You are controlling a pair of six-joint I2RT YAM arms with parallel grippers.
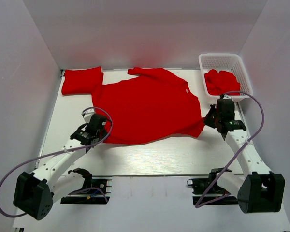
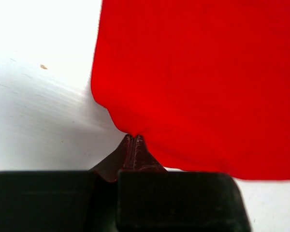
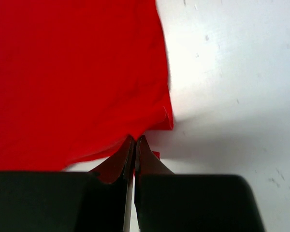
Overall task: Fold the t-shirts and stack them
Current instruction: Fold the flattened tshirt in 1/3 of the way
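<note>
Spread t-shirt [image 1: 147,106] lies flat mid-table. The left gripper [image 2: 134,140] is clenched on its near hem corner at 8 o'clock, the right gripper [image 3: 135,141] on the corner at 4 o'clock. Farther off, a folded t-shirt [image 1: 81,80] sits at 10 o'clock and a white basket [image 1: 222,60] of crumpled t-shirts [image 1: 221,81] at 2 o'clock.

No legible txt, labels or nos. anywhere in view.

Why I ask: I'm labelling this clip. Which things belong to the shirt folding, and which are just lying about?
Job in hand: spread t-shirt; folded t-shirt; crumpled t-shirts in the basket; left pincer and right pincer, each shut on a near corner of the spread t-shirt.
Lying about: white basket; table.
</note>
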